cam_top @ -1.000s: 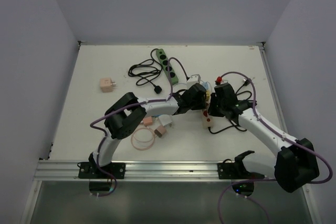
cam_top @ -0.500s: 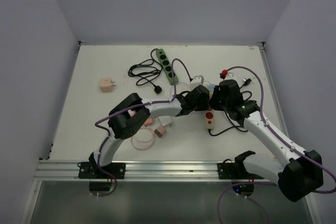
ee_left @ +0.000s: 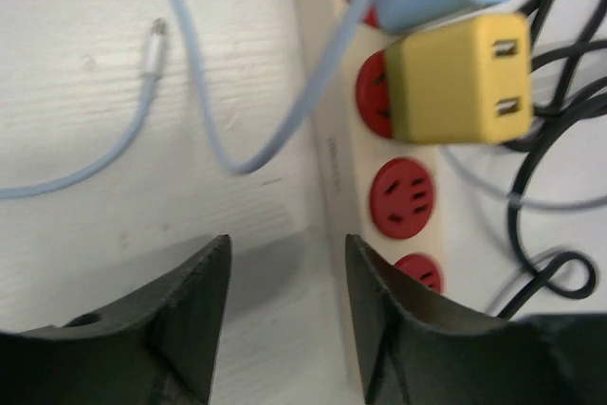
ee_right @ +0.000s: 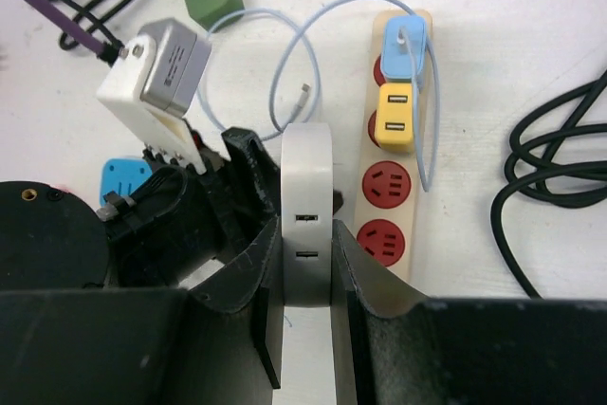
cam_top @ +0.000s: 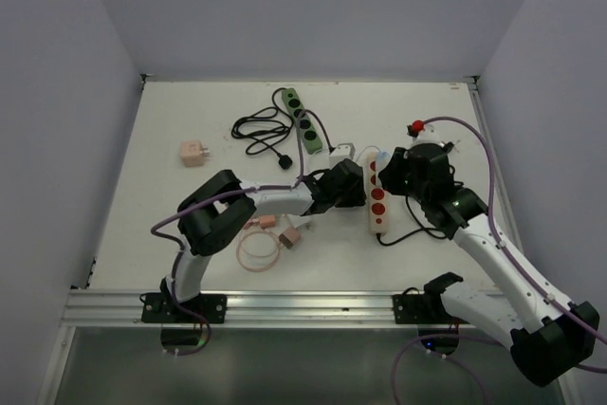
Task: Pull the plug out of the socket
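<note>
Right wrist: fingers [ee_right: 368, 282] clamp smooth rounded white plug [ee_right: 306, 177].

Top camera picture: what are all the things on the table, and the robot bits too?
power strip: 1, cream with red sockets, middle
blue charger: 1, light blue, plugged into its far end
yellow charger: 1, yellow, plugged in beside the blue
white charger: 1, white, held off the strip
green strip: 1, green, far middle
coiled cable: 1, black, left of it
pink cube: 1, pink, left
pink loop: 1, near left
left gripper: 1, black, open
right gripper: 1, black, gripping white charger
</note>
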Tool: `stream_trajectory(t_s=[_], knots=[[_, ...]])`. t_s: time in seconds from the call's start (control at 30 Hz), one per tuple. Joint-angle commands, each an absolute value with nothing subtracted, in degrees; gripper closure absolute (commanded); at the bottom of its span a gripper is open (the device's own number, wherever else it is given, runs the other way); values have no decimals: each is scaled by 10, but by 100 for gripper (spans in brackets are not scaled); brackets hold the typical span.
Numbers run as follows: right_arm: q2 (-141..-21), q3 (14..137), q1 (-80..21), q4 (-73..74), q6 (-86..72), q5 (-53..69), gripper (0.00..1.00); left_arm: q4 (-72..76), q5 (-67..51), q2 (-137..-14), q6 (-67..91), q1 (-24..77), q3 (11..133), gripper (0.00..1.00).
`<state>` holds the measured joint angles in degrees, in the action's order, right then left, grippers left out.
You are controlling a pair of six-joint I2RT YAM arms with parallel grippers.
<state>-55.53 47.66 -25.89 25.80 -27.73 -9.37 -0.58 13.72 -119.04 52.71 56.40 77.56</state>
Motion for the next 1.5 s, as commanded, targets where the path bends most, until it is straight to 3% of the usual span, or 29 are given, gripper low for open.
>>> stream_trajectory(t_s=[0.0, 0.13, 0.27, 0.5, 0.83, 0.97, 1.13, 1.23, 1.47], knots=[[-523, 481, -260, 251, -269, -77, 100, -29, 141, -1102, 489, 553, 730, 40], [-529, 477, -260, 222, -262, -26, 100, -26, 147, -1017, 477, 534, 672, 32], [-571, 475, -260, 159, -272, 105, 100, -33, 152, -921, 472, 506, 595, 26], [-708, 495, -327, 50, -308, 220, 100, -107, 232, -711, 437, 431, 483, 10], [-925, 540, -448, -151, -411, 279, 100, -182, 251, -576, 388, 331, 411, 4], [-979, 543, -457, -179, -432, 268, 90, -183, 236, -561, 387, 323, 396, 3], [-951, 547, -457, -78, -366, 168, 51, -183, 219, -560, 376, 323, 394, 2], [-913, 544, -456, -15, -332, 108, 33, -183, 208, -566, 373, 323, 395, 2], [-800, 513, -457, 135, -301, -107, 26, -187, 176, -586, 367, 323, 412, 1]])
